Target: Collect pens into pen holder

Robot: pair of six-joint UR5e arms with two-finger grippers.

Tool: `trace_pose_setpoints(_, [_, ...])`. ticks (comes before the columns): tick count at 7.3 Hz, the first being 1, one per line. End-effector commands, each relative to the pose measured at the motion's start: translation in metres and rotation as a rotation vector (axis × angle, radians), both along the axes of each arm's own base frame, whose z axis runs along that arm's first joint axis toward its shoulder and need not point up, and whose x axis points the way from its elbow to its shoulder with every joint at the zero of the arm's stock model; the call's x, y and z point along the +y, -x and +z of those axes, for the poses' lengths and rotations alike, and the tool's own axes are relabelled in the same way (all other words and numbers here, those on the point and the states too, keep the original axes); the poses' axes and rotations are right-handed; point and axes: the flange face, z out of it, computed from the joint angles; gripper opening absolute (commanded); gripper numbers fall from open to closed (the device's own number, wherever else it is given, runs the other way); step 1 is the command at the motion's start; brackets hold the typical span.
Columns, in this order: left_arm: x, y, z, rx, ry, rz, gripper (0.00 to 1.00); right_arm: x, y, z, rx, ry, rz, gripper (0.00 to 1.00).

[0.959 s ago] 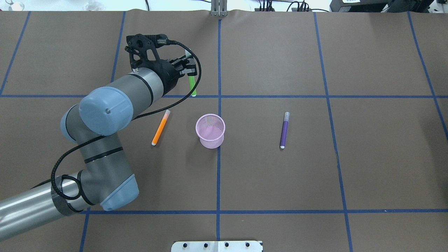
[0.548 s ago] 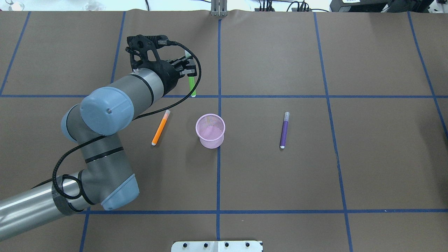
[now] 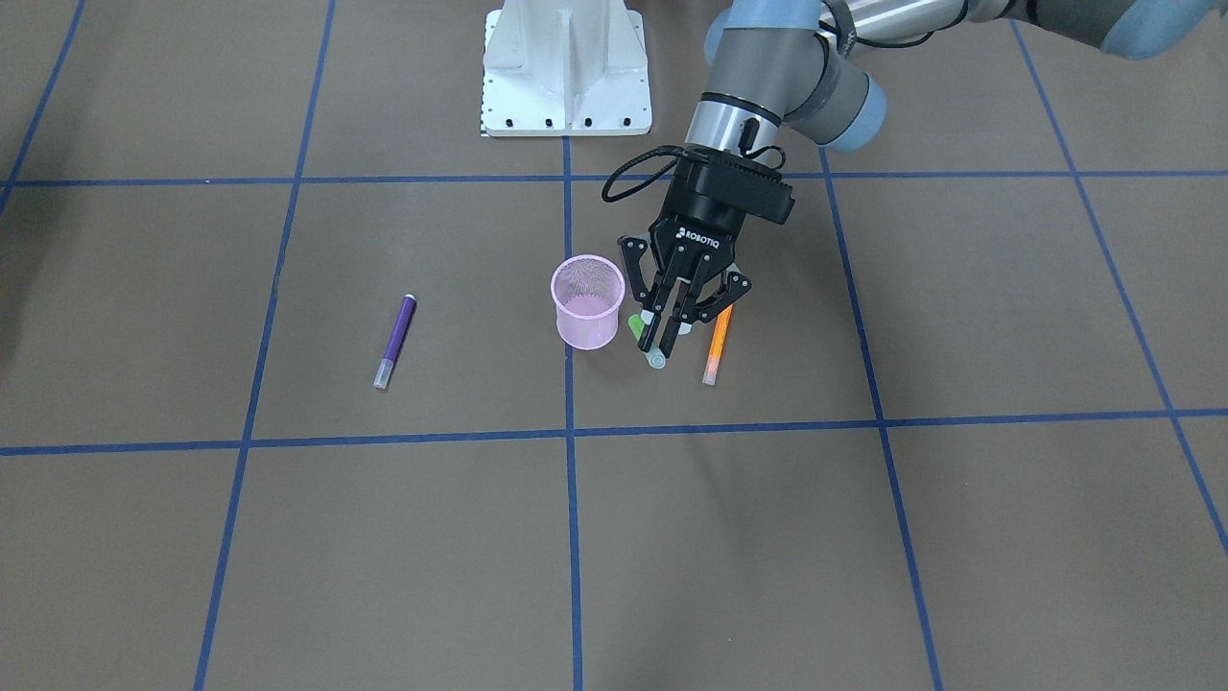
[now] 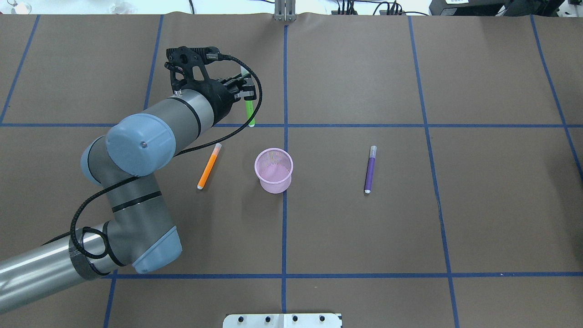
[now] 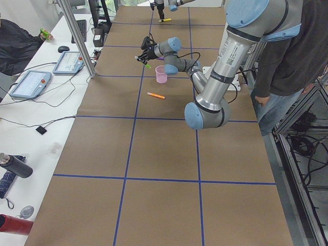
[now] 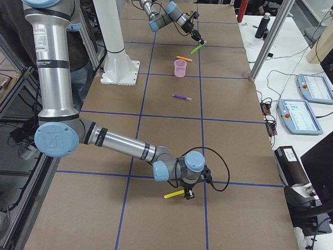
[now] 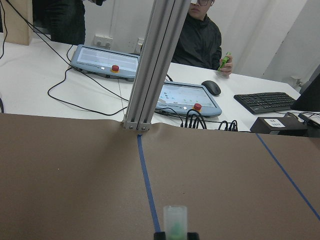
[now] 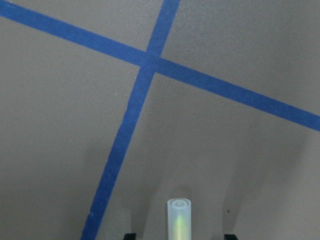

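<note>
Left gripper clamps green pen, clear of table, just beyond pen holder. Bring pen over rim, tip it near upright, lower end inside before you release. Holder looks light: don't nudge its wall.

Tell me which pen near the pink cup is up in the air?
The green pen: the left gripper pinches it above the table. The orange pen and the purple pen lie flat on the table, untouched.

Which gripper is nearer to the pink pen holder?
Left. The left gripper, holding the green pen, is close to the pen holder; the right gripper is far away along the table.
</note>
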Motion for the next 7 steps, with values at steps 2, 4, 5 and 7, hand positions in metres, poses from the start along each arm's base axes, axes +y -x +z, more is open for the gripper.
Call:
trace_pose_setpoints(2, [-0.0010,-0.0016,-0.0011,-0.001,0.000,0.000,0.00,-0.0007,0.0007,0.0006,-0.006,-0.003,-0.009,0.37])
trace_pose_setpoints(4, [-0.0026,-0.0044,-0.0013,-0.003,0.002,0.000,0.00,-0.0009,0.0009,-0.0003,-0.008,-0.004,-0.009,0.25])
trace_pose_setpoints(5, [-0.0029,-0.0048,-0.0006,-0.005,0.003,0.000,0.00,0.0003,0.0006,0.0012,-0.007,0.000,-0.008,0.11])
trace_pose_setpoints(7, [-0.0029,-0.0048,-0.0016,-0.002,0.003,0.000,0.00,0.0013,-0.0004,-0.0004,-0.009,-0.005,-0.005,0.00])
